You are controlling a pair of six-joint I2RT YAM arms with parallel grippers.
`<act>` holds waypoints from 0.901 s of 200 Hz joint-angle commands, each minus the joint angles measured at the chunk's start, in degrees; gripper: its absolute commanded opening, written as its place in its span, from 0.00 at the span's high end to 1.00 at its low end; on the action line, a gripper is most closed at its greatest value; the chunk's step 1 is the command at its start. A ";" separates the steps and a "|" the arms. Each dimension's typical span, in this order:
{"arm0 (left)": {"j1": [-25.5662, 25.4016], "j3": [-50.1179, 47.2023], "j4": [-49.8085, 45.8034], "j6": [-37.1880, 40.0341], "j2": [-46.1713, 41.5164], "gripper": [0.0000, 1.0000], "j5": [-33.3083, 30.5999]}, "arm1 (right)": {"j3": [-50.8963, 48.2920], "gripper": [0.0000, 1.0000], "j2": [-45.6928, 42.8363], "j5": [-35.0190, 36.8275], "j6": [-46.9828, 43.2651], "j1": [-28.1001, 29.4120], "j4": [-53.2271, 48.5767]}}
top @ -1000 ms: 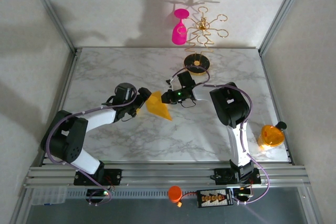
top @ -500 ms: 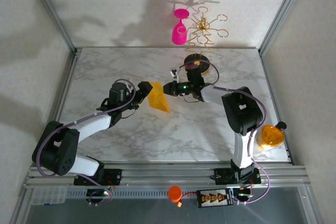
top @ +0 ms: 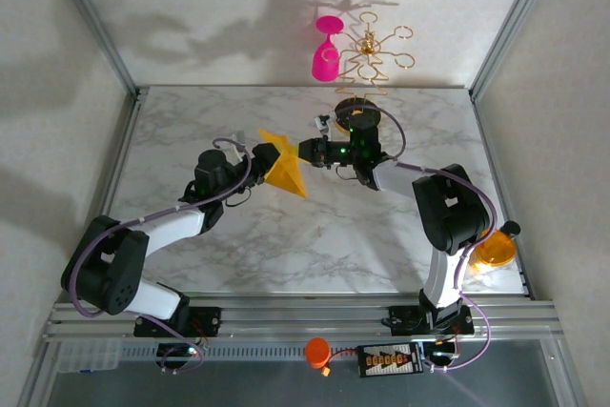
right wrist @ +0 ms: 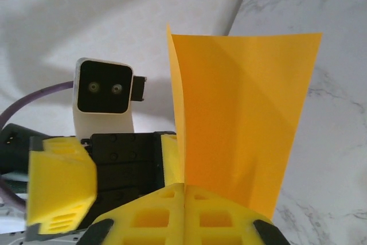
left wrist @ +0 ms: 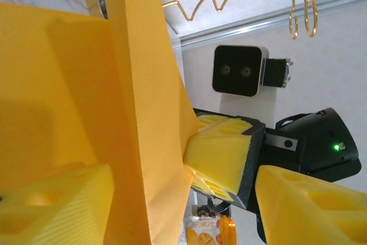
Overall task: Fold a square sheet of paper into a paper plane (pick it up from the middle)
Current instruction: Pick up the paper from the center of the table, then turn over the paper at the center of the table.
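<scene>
The sheet of paper is orange-yellow, creased and folded to a point, and it is held in the air above the middle of the table. My right gripper comes in from the right and is shut on the paper's edge; in the right wrist view its pads pinch the sheet, which stands up from them. My left gripper is at the paper's left side. In the left wrist view it stands open around the sheet, one finger against the paper, the other apart from it.
A gold wire stand with a dark round base stands at the back, just behind the right wrist, with a pink wine glass hanging on it. An orange translucent disc lies at the right edge.
Both arms have carried the paper toward the back of the table. The left jaws have narrowed around the sheet. The right gripper has stayed shut on it.
</scene>
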 commanded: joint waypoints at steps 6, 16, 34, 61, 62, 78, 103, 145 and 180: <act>-0.42 0.04 3.33 0.08 1.35 0.42 2.82 | -0.45 0.99 -1.41 -3.01 3.89 -0.24 5.13; -0.50 0.11 3.65 0.08 1.66 0.45 3.51 | -0.43 0.99 -1.41 -3.38 4.03 -0.23 5.25; -0.65 0.40 4.00 0.58 1.73 0.48 4.35 | -0.42 0.99 -1.40 -4.03 4.64 -0.28 5.73; -0.65 0.24 5.53 1.30 1.95 0.52 5.71 | -0.53 0.98 -1.32 -4.83 6.80 -0.25 7.90; -0.65 0.22 5.63 1.30 1.99 0.52 5.79 | -0.51 0.98 -1.31 -4.84 6.89 -0.28 8.01; -0.61 0.24 7.16 1.18 2.36 0.54 6.56 | -0.80 0.98 -1.28 -5.54 8.71 -0.28 10.03; -0.65 0.29 7.61 2.00 2.82 0.58 6.57 | -0.85 0.98 -1.00 -6.12 10.56 -0.30 11.45; -0.63 -0.49 10.97 3.03 2.06 0.65 6.93 | -0.41 0.98 -0.34 -6.55 12.03 -0.32 12.04; -0.65 -0.86 10.74 5.02 1.16 0.71 6.16 | -0.40 0.96 0.03 -6.45 12.34 -0.39 11.84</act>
